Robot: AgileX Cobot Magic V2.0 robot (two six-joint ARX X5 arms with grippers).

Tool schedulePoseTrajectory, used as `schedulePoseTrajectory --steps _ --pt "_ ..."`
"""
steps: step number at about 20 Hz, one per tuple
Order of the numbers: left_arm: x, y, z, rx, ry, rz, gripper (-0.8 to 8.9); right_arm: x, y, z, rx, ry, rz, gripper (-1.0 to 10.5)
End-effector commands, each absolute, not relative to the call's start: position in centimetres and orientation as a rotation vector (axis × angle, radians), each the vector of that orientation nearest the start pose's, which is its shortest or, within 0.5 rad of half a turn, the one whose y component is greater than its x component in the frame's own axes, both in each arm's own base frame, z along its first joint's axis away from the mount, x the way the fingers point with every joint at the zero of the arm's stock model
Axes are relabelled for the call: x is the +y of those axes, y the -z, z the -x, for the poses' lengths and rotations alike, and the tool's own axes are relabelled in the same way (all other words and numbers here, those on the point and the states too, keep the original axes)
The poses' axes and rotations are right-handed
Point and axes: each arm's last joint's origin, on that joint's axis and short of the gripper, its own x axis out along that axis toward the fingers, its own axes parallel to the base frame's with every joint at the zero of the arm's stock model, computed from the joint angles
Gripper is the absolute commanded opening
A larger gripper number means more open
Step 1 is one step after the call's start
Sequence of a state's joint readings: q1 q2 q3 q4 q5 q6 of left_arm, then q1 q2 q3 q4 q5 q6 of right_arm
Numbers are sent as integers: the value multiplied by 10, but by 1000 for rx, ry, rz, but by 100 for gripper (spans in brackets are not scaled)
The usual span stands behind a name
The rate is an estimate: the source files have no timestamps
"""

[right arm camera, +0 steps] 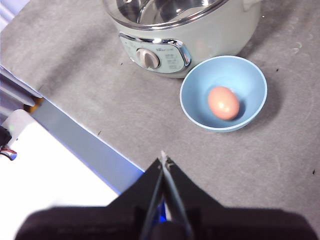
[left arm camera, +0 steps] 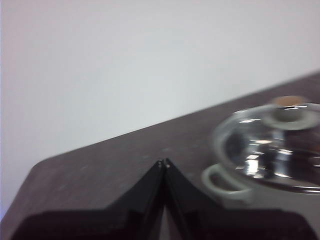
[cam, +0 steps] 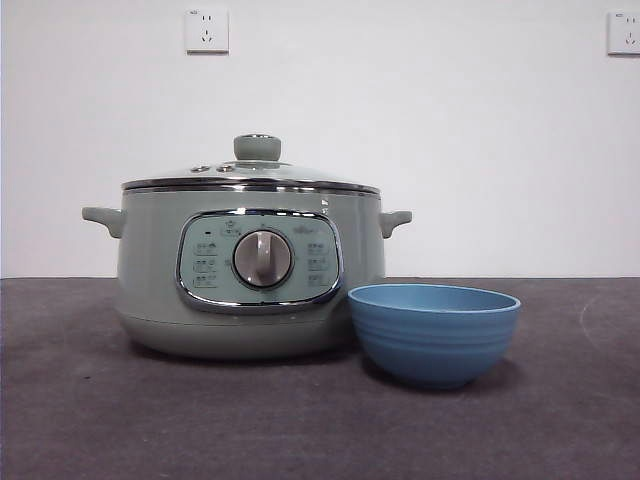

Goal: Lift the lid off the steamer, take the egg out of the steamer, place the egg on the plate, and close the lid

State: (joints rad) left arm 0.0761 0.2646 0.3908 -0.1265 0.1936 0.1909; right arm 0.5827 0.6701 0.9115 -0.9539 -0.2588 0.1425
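Observation:
The sage-green steamer (cam: pixel 240 280) stands left of centre with its glass lid (cam: pixel 250 175) seated on the rim and the green knob on top. The blue plate (cam: pixel 433 332), a deep bowl, sits just to its right in front. The reddish-brown egg (right arm camera: pixel 223 102) lies inside the plate (right arm camera: pixel 223 94); the front view hides it behind the wall. My right gripper (right arm camera: pixel 164 161) hangs shut and empty above the table edge, away from the plate. My left gripper (left arm camera: pixel 163 163) is shut and empty, off to the side of the steamer (left arm camera: pixel 220 182) and lid (left arm camera: pixel 272 150).
A dark grey mat (cam: pixel 200 420) covers the table. The table's blue-edged border (right arm camera: pixel 80 145) and white floor area lie beside my right gripper. A white wall with two sockets (cam: pixel 206 30) stands behind.

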Motion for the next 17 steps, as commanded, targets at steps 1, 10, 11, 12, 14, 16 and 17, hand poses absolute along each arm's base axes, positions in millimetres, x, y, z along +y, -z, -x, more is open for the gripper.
schedulePoseTrajectory --steps 1,10,11,12,14,16,17 --pt "4 -236 -99 -5 64 -101 -4 66 -320 -87 780 -750 -4 2" --pt "4 -166 -98 76 52 -21 -4 66 -320 -87 780 -750 -4 2" --pt "4 -160 -97 81 51 -6 -3 66 -320 -87 780 -750 -4 2" --pt "4 -155 -97 97 51 11 -4 66 -320 -87 780 -750 -4 2" --pt "4 -149 -96 158 52 18 -4 66 -320 -87 781 -750 -4 2" --pt "4 -147 -96 181 50 25 -4 66 -320 -87 781 -750 -4 2" --pt "4 -147 -96 181 51 26 -3 66 -320 -87 781 -750 -4 2"
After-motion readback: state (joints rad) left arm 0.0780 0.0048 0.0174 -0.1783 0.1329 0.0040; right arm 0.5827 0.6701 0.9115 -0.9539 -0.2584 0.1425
